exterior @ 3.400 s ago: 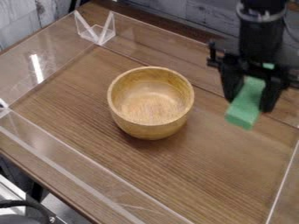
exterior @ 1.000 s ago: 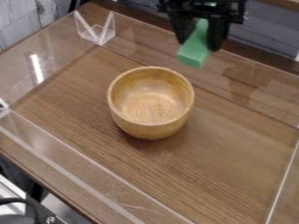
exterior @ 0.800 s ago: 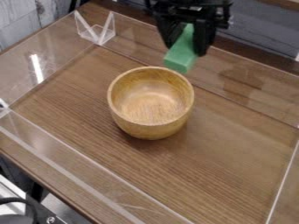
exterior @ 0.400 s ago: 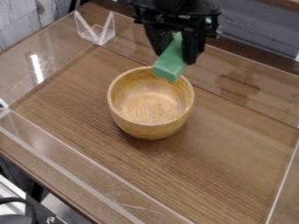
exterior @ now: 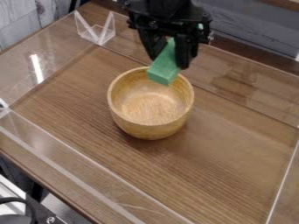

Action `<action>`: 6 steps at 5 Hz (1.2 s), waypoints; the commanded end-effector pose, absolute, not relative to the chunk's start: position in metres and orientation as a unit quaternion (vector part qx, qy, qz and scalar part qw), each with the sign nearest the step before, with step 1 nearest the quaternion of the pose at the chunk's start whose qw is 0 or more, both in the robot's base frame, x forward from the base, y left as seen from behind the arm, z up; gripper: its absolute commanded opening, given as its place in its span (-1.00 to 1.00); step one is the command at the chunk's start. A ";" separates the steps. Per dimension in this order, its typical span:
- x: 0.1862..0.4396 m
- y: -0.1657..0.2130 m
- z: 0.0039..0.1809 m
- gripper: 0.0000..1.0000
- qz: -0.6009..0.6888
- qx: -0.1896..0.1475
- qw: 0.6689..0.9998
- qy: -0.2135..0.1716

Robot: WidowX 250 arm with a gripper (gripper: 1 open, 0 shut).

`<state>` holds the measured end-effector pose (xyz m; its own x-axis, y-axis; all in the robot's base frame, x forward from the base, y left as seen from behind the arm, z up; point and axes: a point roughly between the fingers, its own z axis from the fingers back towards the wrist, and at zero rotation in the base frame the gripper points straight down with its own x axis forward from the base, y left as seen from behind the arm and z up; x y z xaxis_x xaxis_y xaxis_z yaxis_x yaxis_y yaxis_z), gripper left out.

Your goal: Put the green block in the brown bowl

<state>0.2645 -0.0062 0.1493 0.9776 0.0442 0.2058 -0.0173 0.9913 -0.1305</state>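
Observation:
The green block [exterior: 163, 66] hangs tilted in my black gripper [exterior: 167, 51], whose fingers are shut on its upper end. Its lower end hovers just above the far rim of the brown bowl [exterior: 128, 122], a round light-wood bowl standing on the wooden table. Nothing lies inside the bowl. The gripper points down over the bowl's back edge, and the arm's upper part runs out of the top of the picture.
Clear acrylic walls [exterior: 47, 140] border the wooden tabletop [exterior: 222, 149] on the left and front. A small clear folded stand [exterior: 96, 28] sits at the back left. A dark object [exterior: 17, 214] shows at the bottom left corner.
The gripper carried the green block from the right side of the table to the back, then left and down until it hangs over the bowl's far rim.

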 end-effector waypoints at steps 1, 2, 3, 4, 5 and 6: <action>0.266 0.000 0.158 -1.00 0.016 -0.058 0.989 -0.134; 0.265 0.000 0.152 -1.00 0.020 -0.054 0.990 -0.132; 0.264 0.001 0.145 -1.00 0.026 -0.049 0.990 -0.127; 0.263 0.001 0.139 -1.00 0.031 -0.047 0.991 -0.122; 0.261 0.001 0.133 -1.00 0.036 -0.046 0.991 -0.118; 0.260 0.001 0.128 -1.00 0.040 -0.045 0.991 -0.116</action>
